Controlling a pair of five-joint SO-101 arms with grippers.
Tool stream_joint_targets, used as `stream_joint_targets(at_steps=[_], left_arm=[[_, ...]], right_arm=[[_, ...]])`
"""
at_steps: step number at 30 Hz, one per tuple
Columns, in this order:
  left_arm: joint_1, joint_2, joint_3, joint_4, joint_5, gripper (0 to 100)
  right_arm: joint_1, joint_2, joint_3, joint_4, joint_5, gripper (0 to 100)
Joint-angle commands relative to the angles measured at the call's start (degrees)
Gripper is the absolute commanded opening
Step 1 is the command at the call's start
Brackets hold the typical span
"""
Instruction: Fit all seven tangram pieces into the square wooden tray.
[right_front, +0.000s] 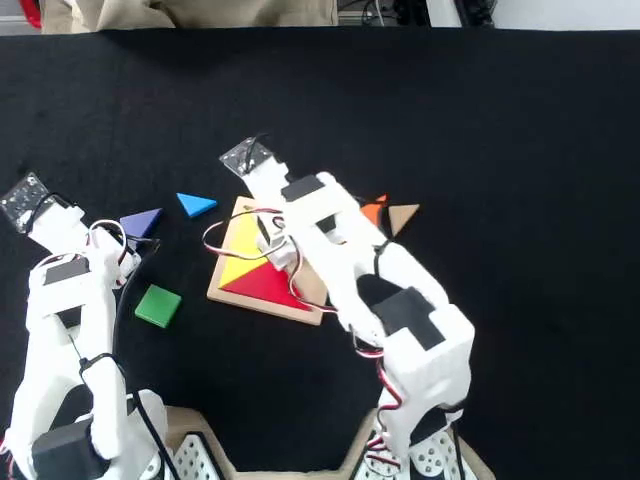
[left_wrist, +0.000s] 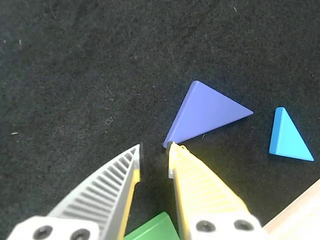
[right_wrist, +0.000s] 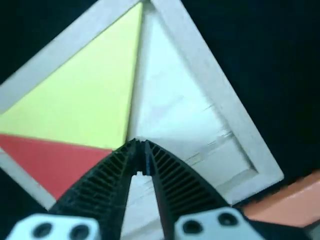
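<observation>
The square wooden tray holds a yellow triangle and a red triangle. My right gripper is shut, its tips low over the tray's bare floor, next to the yellow triangle and red triangle. My left gripper is slightly open with nothing in it, its tips at a corner of the purple triangle. A blue triangle lies beyond it and a green square sits under the fingers. In the high view the purple triangle, blue triangle and green square lie left of the tray.
An orange piece and a tan triangle lie on the black cloth just right of the tray, partly behind the right arm. The orange piece sits outside the tray's rim.
</observation>
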Motion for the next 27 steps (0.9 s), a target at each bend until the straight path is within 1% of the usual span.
stream_joint_targets(at_steps=[1,2,6,11,14,20,27], left_arm=[[0.8,-1.8,-0.4,-1.1,-0.6,11],[0.8,-1.8,-0.4,-1.1,-0.6,11],[0.8,-1.8,-0.4,-1.1,-0.6,11],[0.8,-1.8,-0.3,-1.1,-0.6,11],[0.8,-1.8,-0.3,-1.1,-0.6,11],[0.9,-1.8,-0.3,-1.1,-0.6,11],[1.5,-1.8,-0.3,-1.1,-0.6,11]], right_arm=[[7.4,-7.2,-1.3,1.5,0.7,1.1],[8.6,-7.3,-1.2,1.8,0.7,1.1],[8.8,-3.3,-0.8,2.4,0.7,1.1],[9.9,3.6,-5.8,3.9,1.6,1.1],[10.5,7.2,-11.5,7.8,3.6,1.1],[12.7,14.8,-24.0,12.5,3.6,1.1],[11.3,24.4,-41.7,19.0,7.7,1.1]])
